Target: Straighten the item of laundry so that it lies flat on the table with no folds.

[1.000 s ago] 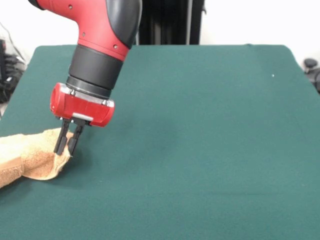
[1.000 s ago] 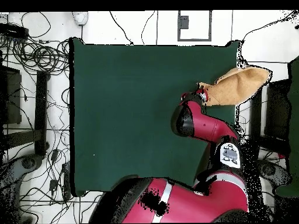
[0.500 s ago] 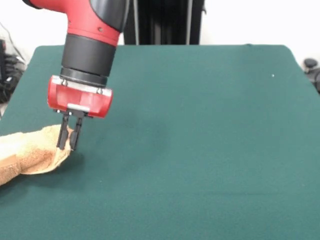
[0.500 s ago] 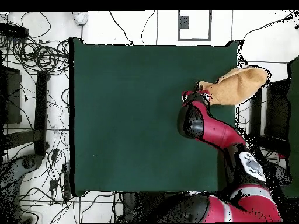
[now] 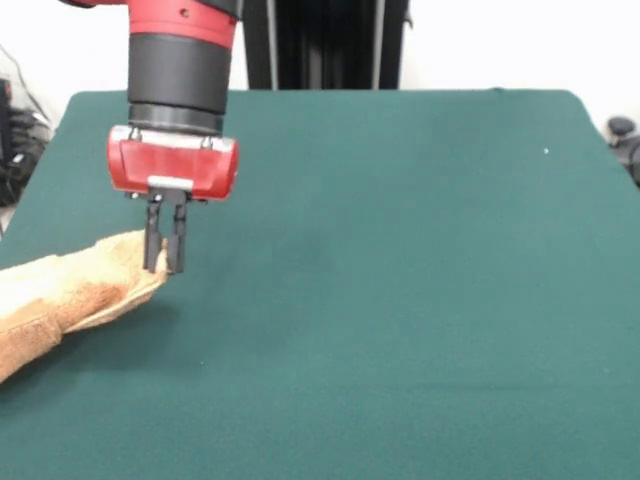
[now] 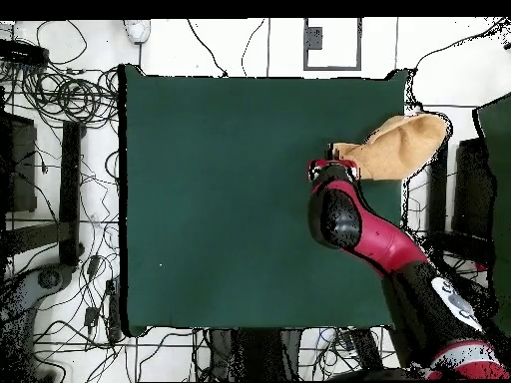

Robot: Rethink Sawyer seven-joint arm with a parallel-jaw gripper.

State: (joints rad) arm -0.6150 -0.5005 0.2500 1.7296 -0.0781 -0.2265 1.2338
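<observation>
The item of laundry [image 5: 70, 290] is a tan terry towel, bunched and folded, lying at the left edge of the green table [image 5: 400, 250] in the front view. My gripper [image 5: 165, 262] is shut on its right corner, which is lifted a little off the surface. Looking down from overhead, the towel [image 6: 399, 145] hangs partly past the table's right edge [image 6: 403, 199], with the gripper [image 6: 330, 160] at its left tip, under the red arm.
Cables and dark equipment lie on the floor left of the table [image 6: 60, 130] in the overhead view. A black stand [image 5: 325, 45] rises behind the table's far edge in the front view.
The gripper has risen and moved slightly toward the table's middle, still shut on the towel's corner, dragging and lifting that corner with it. The arm has swung more upright.
</observation>
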